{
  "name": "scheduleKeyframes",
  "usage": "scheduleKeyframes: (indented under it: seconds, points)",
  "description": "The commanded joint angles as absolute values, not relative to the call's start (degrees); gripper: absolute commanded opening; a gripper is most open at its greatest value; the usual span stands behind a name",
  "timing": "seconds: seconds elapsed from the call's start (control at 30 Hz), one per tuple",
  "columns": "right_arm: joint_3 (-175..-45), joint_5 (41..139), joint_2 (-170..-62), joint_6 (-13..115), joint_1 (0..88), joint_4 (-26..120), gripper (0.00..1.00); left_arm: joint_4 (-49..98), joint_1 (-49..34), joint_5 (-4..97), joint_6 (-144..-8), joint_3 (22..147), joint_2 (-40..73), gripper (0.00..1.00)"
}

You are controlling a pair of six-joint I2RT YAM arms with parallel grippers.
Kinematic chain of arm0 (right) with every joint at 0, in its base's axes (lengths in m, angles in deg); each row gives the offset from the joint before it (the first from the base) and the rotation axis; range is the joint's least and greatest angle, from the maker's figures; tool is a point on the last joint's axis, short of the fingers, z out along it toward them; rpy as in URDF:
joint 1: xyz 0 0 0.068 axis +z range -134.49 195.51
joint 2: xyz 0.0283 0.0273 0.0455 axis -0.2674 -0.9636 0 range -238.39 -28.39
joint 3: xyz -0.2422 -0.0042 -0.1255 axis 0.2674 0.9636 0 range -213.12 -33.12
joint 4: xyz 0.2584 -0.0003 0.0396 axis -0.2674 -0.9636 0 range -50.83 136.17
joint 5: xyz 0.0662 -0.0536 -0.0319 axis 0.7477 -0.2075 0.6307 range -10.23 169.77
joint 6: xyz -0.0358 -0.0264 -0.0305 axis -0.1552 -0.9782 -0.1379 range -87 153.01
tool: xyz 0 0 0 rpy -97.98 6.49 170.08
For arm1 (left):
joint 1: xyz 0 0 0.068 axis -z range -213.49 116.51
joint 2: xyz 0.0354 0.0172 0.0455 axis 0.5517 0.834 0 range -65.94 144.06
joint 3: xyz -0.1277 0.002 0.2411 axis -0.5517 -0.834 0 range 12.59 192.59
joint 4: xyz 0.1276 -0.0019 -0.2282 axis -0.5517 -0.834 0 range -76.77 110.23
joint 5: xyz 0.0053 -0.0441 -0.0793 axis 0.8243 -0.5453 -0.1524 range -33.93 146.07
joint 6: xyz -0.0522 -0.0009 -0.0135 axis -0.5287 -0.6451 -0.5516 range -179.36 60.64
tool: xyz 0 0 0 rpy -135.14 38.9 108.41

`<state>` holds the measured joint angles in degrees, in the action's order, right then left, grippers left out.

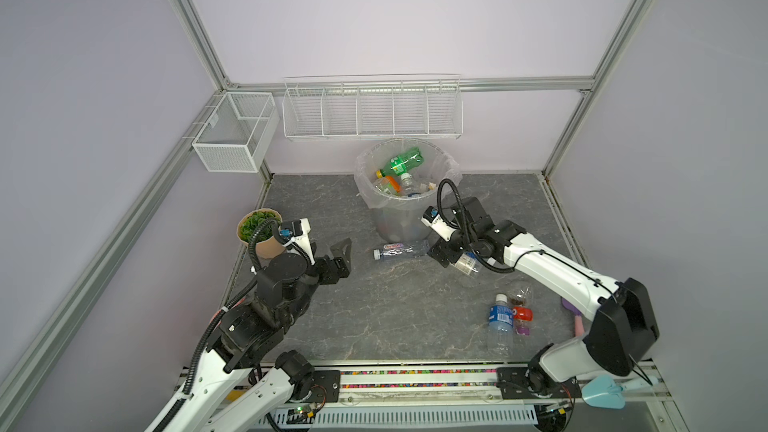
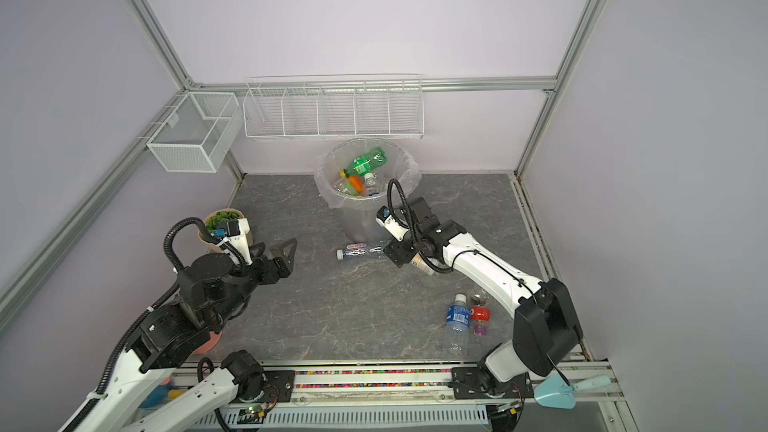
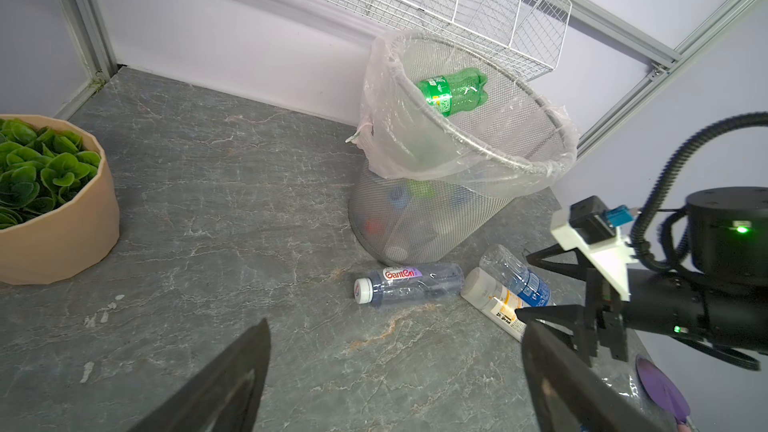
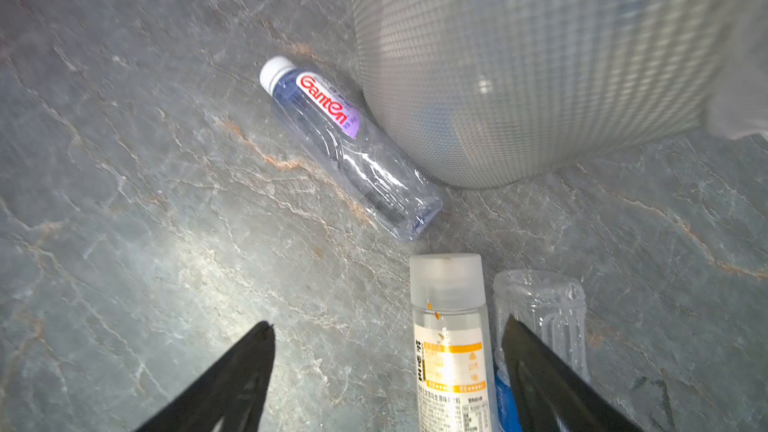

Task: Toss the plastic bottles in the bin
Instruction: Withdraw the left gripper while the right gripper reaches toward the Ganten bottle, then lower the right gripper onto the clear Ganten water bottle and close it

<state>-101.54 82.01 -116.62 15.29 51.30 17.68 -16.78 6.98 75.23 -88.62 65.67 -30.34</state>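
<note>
- Right claw point(image 4: 387, 324): jaws wide, nothing held; orange-label bottle point(image 4: 449, 326) lies on the bench between them, clear bottle point(image 4: 540, 297) just beside it at one finger; best centred on the first alone before closing.
- Left claw point(image 1: 344, 257): wide, empty.
- Bin point(image 1: 399, 222): upright just beyond, part filled; carry above its rim.
</note>
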Motion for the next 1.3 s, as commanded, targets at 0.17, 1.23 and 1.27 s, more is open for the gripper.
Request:
scheduleKeyframes:
  seconds: [0.17, 1.23, 1.27]
  points:
    - [-101.44, 80.43, -121.28, 9.12, 52.93, 23.64, 0.88, -19.39, 7.03, 76.29, -89.33, 64.77, -32.40, 0.94]
    - [-114.86, 71.13, -141.95, -5.00, 66.05, 24.31, 0.88, -22.82, 7.03, 78.04, -89.51, 63.83, -36.79, 0.93]
    - [-115.15, 71.20, -142.48, -5.13, 66.05, 24.20, 0.88, -22.99, 7.03, 78.14, -89.46, 63.88, -36.92, 0.93]
